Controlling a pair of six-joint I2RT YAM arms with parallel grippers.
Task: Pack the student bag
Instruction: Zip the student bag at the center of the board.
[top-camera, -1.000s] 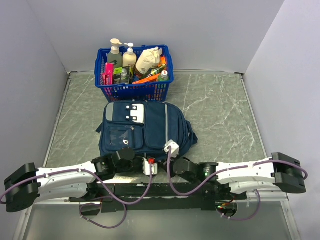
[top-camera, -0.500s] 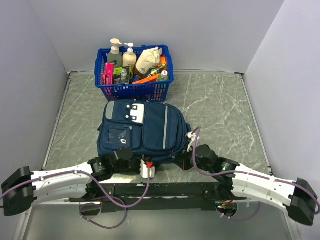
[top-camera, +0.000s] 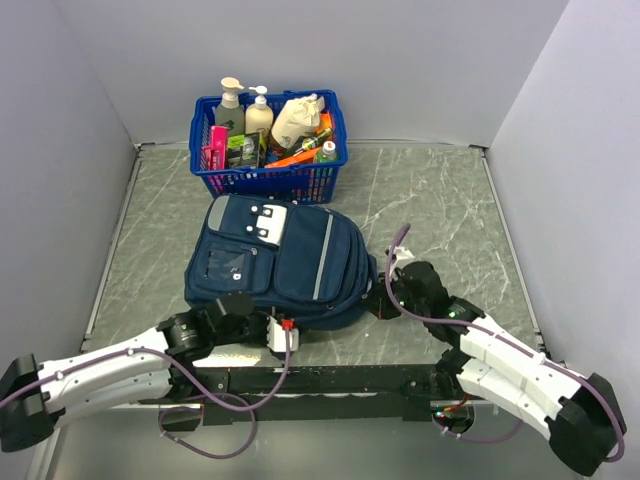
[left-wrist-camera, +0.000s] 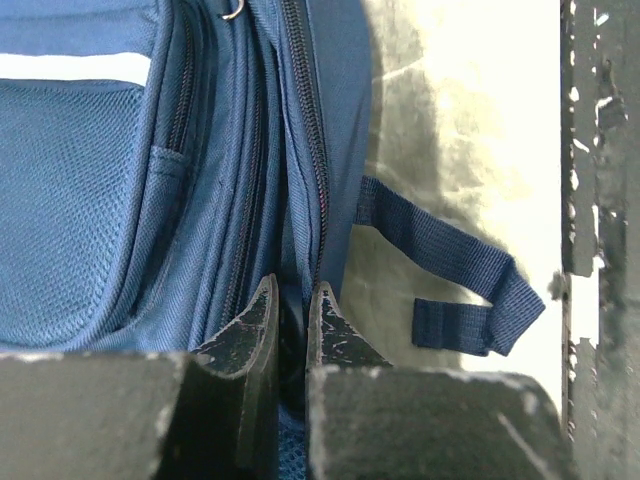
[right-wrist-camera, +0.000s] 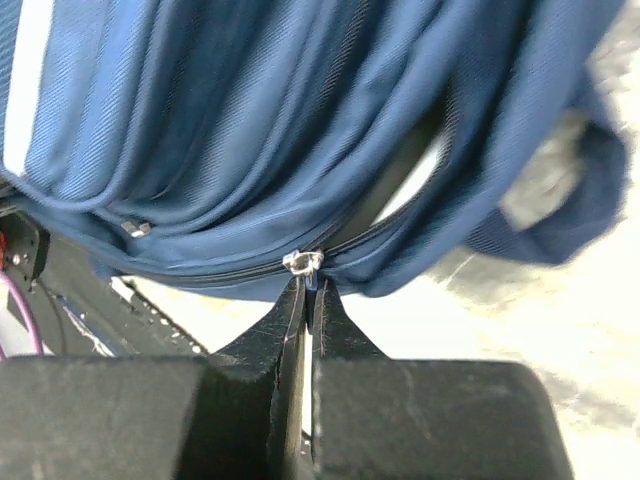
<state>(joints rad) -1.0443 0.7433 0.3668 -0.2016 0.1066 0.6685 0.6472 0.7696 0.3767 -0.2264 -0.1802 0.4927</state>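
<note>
Student bag (top-camera: 280, 262) lies flat on tabletop (top-camera: 450, 220), front pockets up. Your left fingers (left-wrist-camera: 247, 330) are nearly closed, pinching a fabric fold beside the zipper at bag's near edge. Your right fingers (right-wrist-camera: 335, 322) are pressed together on zipper pull (right-wrist-camera: 303, 262) at bag's near right corner. Strap loop (left-wrist-camera: 450, 270) trails off bag onto tabletop. Blue basket (top-camera: 268, 172) of bottles sits just behind bag.
</note>
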